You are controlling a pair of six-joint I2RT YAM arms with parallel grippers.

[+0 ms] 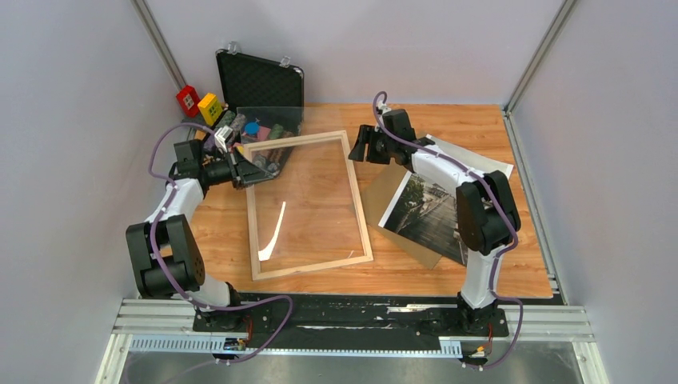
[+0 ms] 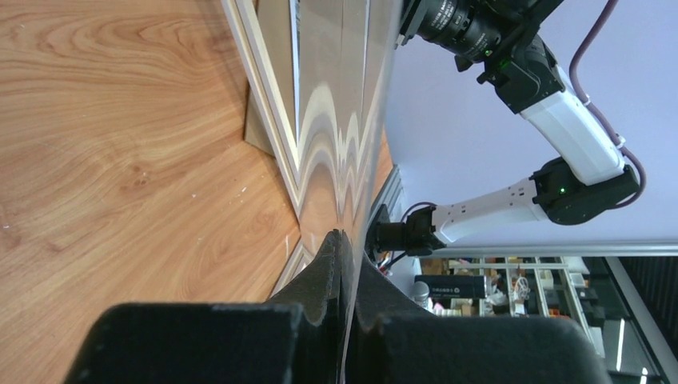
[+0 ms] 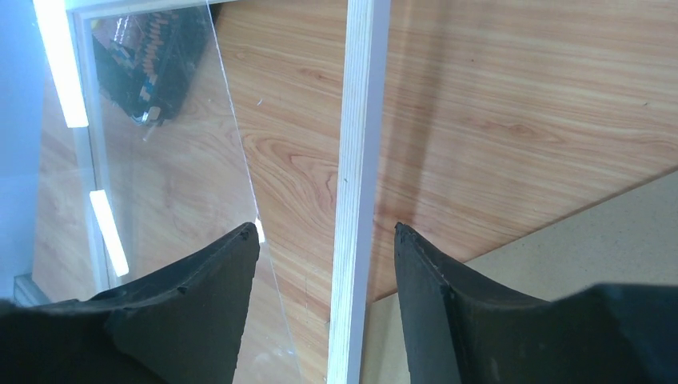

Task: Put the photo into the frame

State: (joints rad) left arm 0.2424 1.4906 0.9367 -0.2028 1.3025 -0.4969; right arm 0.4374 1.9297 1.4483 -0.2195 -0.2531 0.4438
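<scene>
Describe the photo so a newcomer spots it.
On the wooden table, look right of the pale wood picture frame, under the right arm. The dark greyish rectangular print with a thin white border lies atop a plain brown board; only it carries an image.

We're looking into a robotics lab test cell: plain grey walls point(image 1: 72, 120) are boxing in a wooden table point(image 1: 448, 120), with the left arm point(image 1: 172, 216) and right arm point(image 1: 472, 200) sitting bolted to a metal rail point(image 1: 152, 320). Beyond the cell, equipment shelves point(image 2: 512, 280) are showing in the left wrist view.
</scene>
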